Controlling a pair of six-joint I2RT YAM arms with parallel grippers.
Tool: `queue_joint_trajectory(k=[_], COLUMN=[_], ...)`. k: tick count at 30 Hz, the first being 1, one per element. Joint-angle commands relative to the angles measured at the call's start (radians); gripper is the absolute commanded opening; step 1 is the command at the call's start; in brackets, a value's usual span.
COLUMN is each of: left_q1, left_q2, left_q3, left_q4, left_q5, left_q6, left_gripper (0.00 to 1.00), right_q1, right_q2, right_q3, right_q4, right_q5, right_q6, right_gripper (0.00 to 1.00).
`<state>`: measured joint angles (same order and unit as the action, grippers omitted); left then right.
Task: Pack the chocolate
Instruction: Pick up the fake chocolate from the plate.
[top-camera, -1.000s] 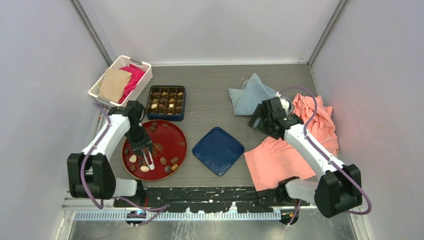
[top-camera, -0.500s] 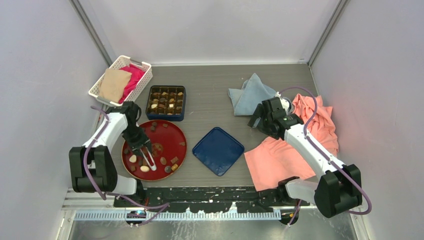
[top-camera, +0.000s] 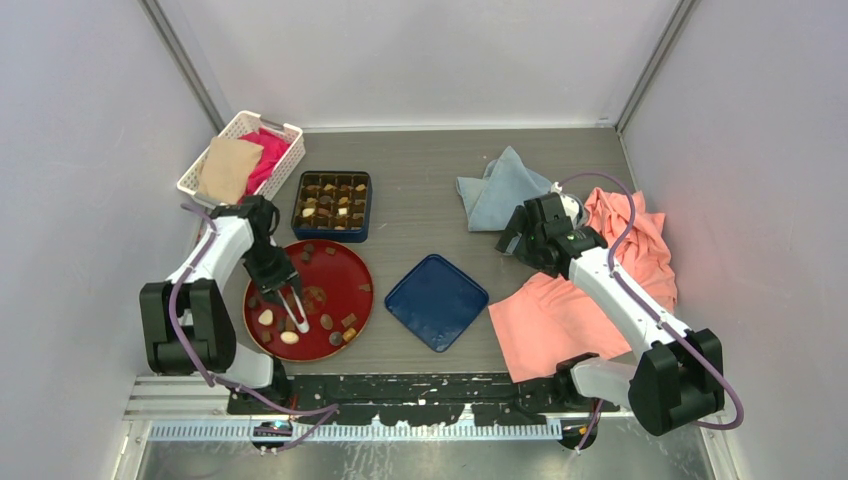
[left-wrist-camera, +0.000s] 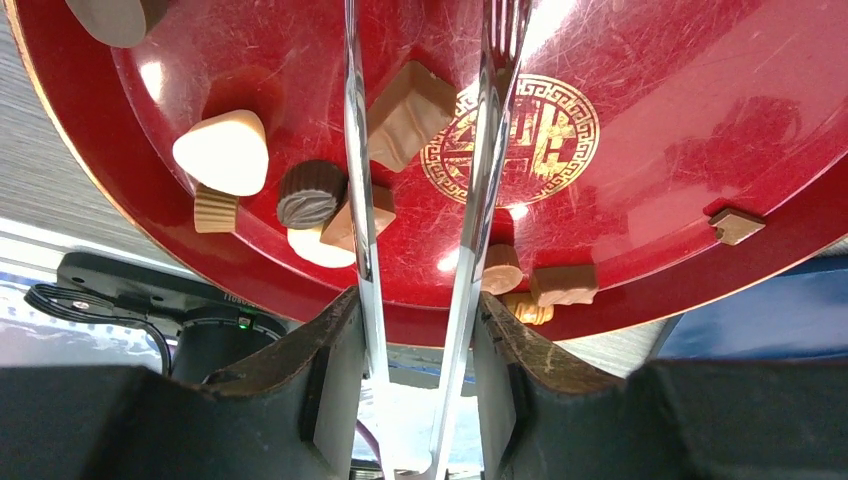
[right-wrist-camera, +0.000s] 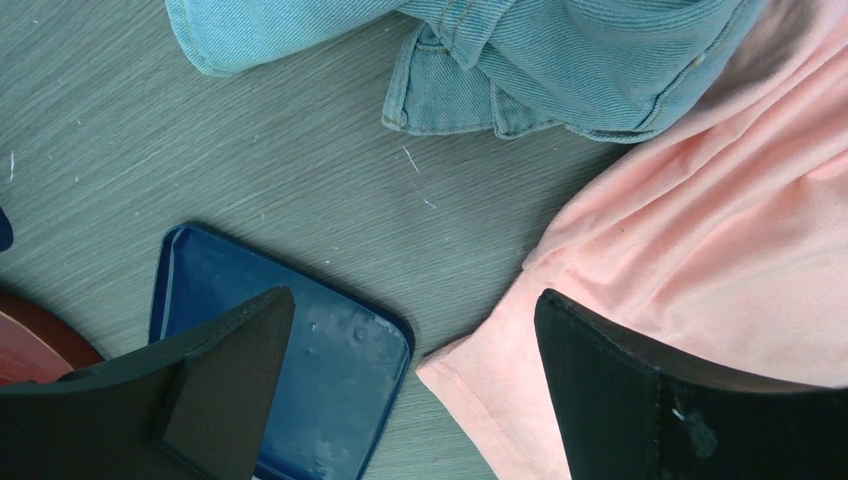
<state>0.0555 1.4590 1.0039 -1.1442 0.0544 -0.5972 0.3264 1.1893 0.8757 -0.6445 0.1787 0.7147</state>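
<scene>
Left claw pinching metal tongs, tines astride tan chocolate on red plate, upper centre; right claw spread above table.

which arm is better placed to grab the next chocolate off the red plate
Left. The left gripper holds the tongs over the red plate, a tan chocolate between their arms. The right gripper hangs open by the blue lid and pink cloth.

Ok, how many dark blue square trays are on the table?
2. The compartment tray with chocolates stands behind the red plate; the empty tray lies right of the plate, mid-table. None seems hidden.
</scene>
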Motion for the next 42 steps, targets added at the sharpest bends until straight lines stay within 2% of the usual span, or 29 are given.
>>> queue_joint_trajectory(k=[1,21,25,29,35,42], left_q1=[0.02,0.051,0.052,0.053,0.052,0.029], left_q2=[0.01,0.066,0.057,0.03,-0.031,-0.13], left_q3=[0.041,0.04,0.038,0.042,0.088,0.162], left_q4=[-0.003,0.038,0.036,0.017,-0.079,-0.148], left_q5=[0.005,0.011,0.014,0.016,0.035,0.083], left_q6=[0.027,0.032,0.035,0.042,0.103,0.153], left_gripper=[0.42,0.46,0.41,0.3,0.18,0.17], right_q1=[0.003,0.003,0.003,0.003,0.003,0.003], right_q2=[-0.016,-0.016,-0.018,-0.022,-0.019,0.002], right_q3=[0.043,0.037,0.037,0.034,0.031,0.026], right_q4=[0.016,0.015,0.015,0.015,0.021,0.045], right_q5=[0.022,0.031,0.031,0.034,0.026,0.004], right_q6=[0.01,0.014,0.014,0.014,0.015,0.024], right_gripper=[0.96,0.96,0.96,0.96,0.96,0.96])
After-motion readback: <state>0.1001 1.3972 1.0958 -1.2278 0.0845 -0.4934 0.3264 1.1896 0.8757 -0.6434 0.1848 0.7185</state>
